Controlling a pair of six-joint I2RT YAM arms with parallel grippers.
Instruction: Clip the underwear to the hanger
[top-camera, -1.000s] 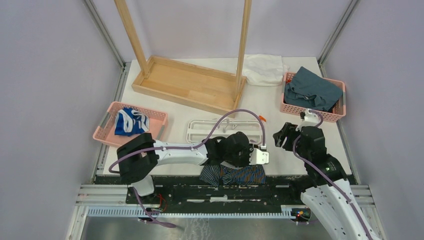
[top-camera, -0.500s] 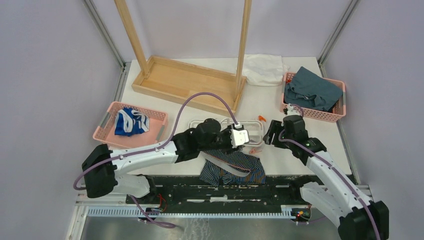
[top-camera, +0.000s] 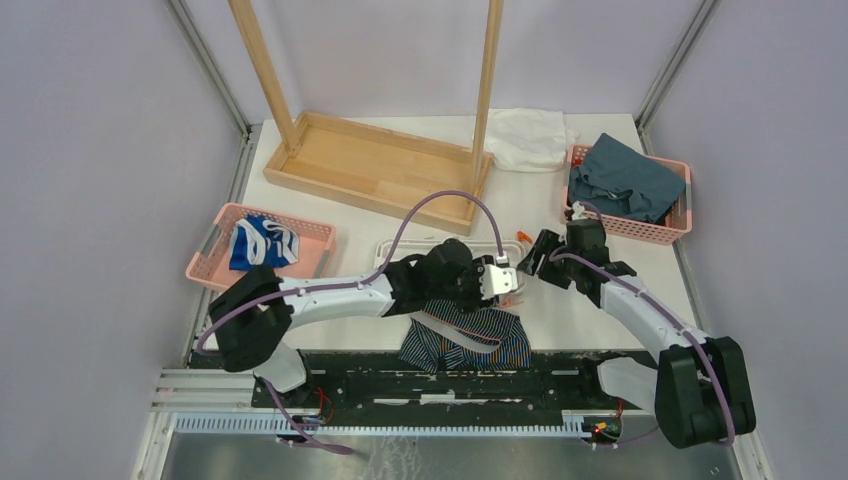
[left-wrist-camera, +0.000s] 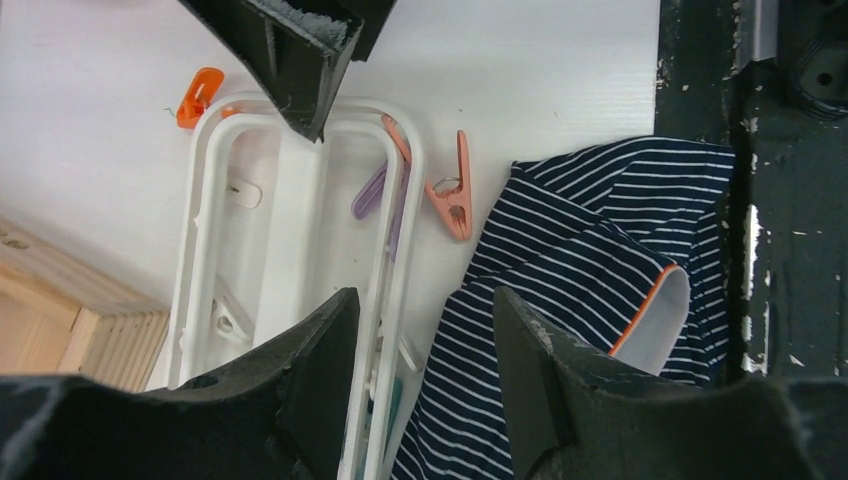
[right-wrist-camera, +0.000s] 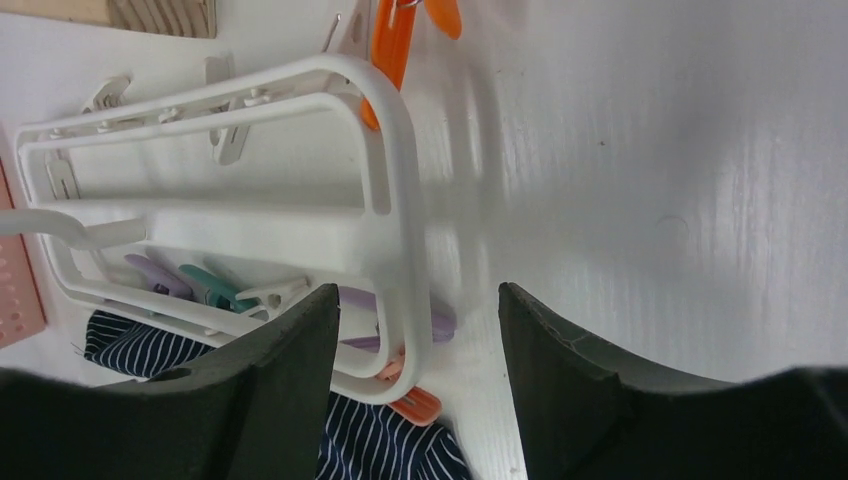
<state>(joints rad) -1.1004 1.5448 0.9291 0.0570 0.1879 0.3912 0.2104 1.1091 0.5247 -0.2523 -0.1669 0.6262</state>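
One hanger (right-wrist-camera: 385, 150) end between right gripper (right-wrist-camera: 415, 295) fingers (right-wrist-camera: 290, 370), underwear (left-wrist-camera: 590, 280) beside left gripper (left-wrist-camera: 420, 310)

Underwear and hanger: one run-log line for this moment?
underwear lying loose, unclipped | hanger flat beside it | left fingers open, empty, above both | right fingers open, empty, over hanger end

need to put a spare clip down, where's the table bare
Bare table lies between the wooden rack's base and the left pink basket, and again between the underwear and the right arm. Crowded: the right end of the hanger, where left fingers, right fingers and clips meet.
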